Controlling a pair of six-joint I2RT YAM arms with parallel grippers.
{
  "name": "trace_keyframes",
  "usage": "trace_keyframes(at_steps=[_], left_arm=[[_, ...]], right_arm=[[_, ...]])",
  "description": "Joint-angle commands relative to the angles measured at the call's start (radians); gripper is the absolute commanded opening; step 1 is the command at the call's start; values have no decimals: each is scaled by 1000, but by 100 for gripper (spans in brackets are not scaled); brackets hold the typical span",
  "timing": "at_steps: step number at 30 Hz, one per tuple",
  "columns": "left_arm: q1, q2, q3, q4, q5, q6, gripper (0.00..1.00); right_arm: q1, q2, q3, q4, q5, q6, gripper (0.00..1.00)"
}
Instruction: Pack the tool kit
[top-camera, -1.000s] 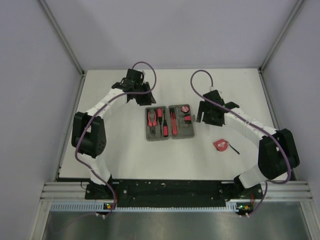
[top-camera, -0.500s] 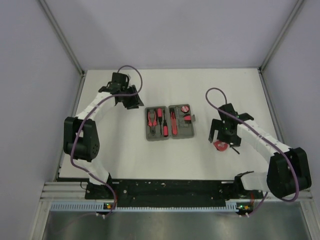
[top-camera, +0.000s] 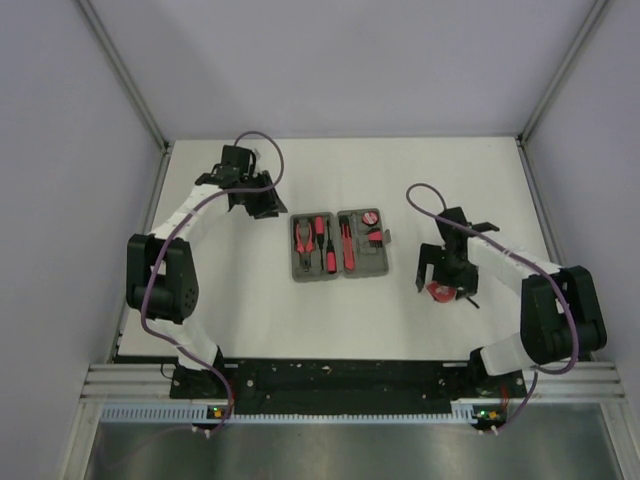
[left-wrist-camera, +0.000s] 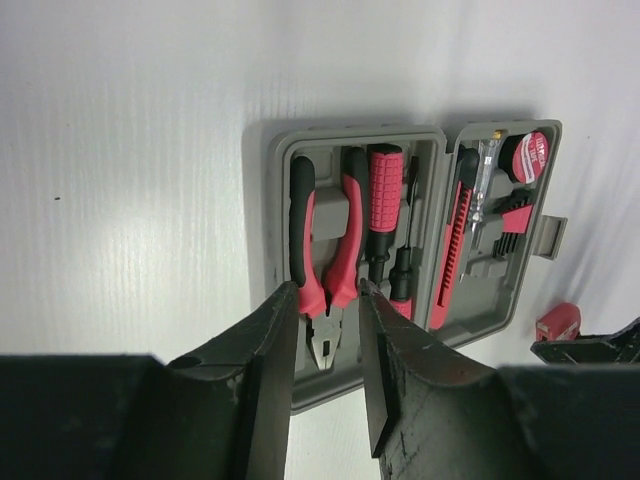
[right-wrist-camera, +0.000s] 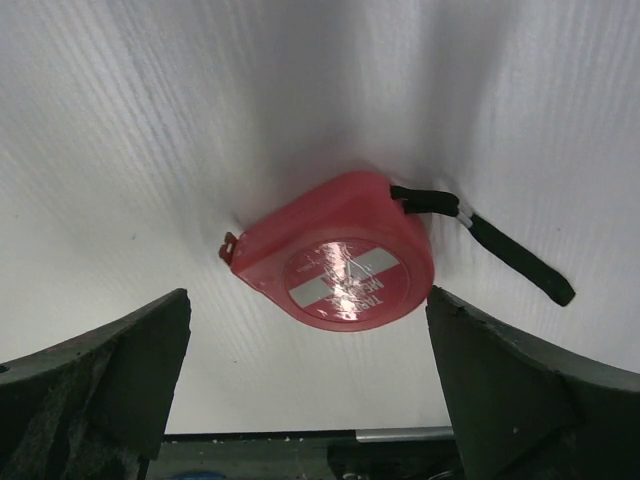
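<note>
The grey tool case (top-camera: 340, 274) lies open at the table's middle; in the left wrist view (left-wrist-camera: 262, 180) it holds red-and-black pliers (left-wrist-camera: 320, 235), screwdrivers (left-wrist-camera: 386, 200) and a knife (left-wrist-camera: 452, 250). The red tape measure (right-wrist-camera: 340, 268) lies on the table right of the case (top-camera: 437, 292), its black strap (right-wrist-camera: 520, 262) trailing right. My right gripper (right-wrist-camera: 308, 300) hangs just above it, jaws wide open on either side, not touching. My left gripper (left-wrist-camera: 325, 290) is open and empty, up and left of the case (top-camera: 262, 197).
White table with grey walls and metal rails around it. The case's latch tab (left-wrist-camera: 548, 238) sticks out on its right side. A small red round item (left-wrist-camera: 535, 155) sits in the case's far right corner.
My right arm swung from beside the case's right edge down to the tape measure and settled over it. My left arm drew back left from the case.
</note>
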Motion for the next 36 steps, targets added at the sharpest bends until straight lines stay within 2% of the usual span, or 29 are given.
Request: trace_keyframes(at_steps=[1,8,13,16,27,29,32,34,36], left_arm=[[8,-49,0,32,61,-18,35],[8,-43,4,41,93,-24,34],[10,-42,-9,53,126,-27,33],[11,-39,-9,59,132,-32,33],[13,-25,-9,63,143,-41,32],[14,-22,-6,61,146,-42,32],[16,-22,-9,63,146,-42,32],[17,-22,-7,61,147,-41,32],[19,-22,-7,61,147,-38,32]], right_arm=[[-6,18,-4,117,-91,-48,98],[-6,140,33,128,-19,-88,97],[-6,179,55,109,-19,-75,92],[11,156,58,111,-20,-7,90],[156,144,95,88,67,343,74],[176,150,110,65,81,384,75],[178,150,124,34,115,400,86],[179,154,128,22,133,364,93],[178,159,138,11,144,311,96]])
